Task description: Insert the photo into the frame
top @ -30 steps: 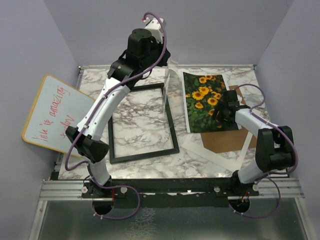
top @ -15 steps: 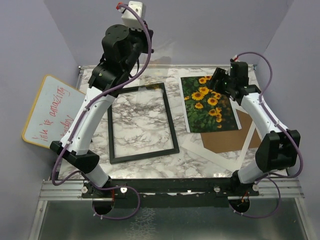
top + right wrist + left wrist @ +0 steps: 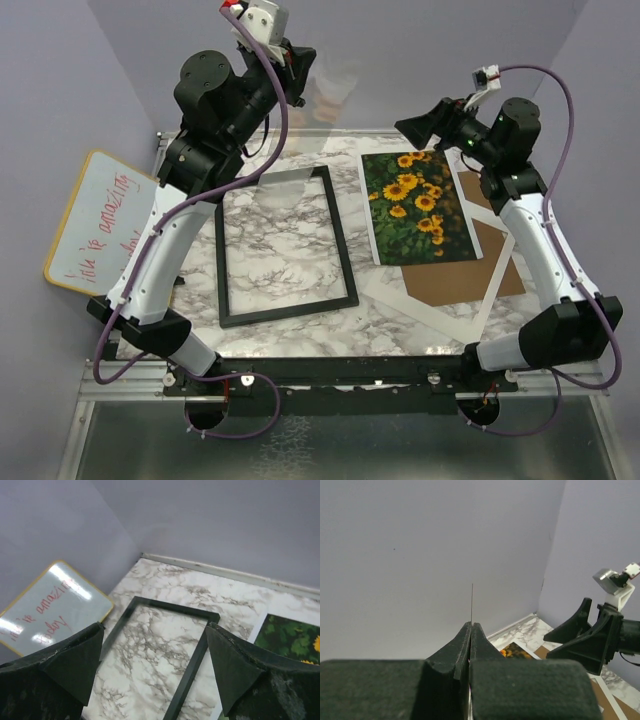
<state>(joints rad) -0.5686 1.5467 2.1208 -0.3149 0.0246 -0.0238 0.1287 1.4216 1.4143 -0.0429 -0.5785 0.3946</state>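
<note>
The black frame (image 3: 285,245) lies flat on the marble table, with marble showing through its opening; it also shows in the right wrist view (image 3: 192,672). The sunflower photo (image 3: 415,205) lies face up to its right and shows in both wrist views (image 3: 515,651) (image 3: 290,635). My left gripper (image 3: 297,72) is raised high near the back wall. Its jaws (image 3: 471,625) are shut on a thin clear pane (image 3: 472,600), seen edge on. My right gripper (image 3: 410,125) is open and empty, raised above the photo's far edge (image 3: 155,627).
A yellow-rimmed whiteboard (image 3: 100,225) leans at the table's left edge. A white mat (image 3: 440,305) and a brown backing board (image 3: 470,275) lie under the photo's near end. Purple walls close in the back and both sides.
My left arm has lifted the clear pane from beside the frame up toward the back wall. My right gripper has risen off the photo and swung to its far edge.
</note>
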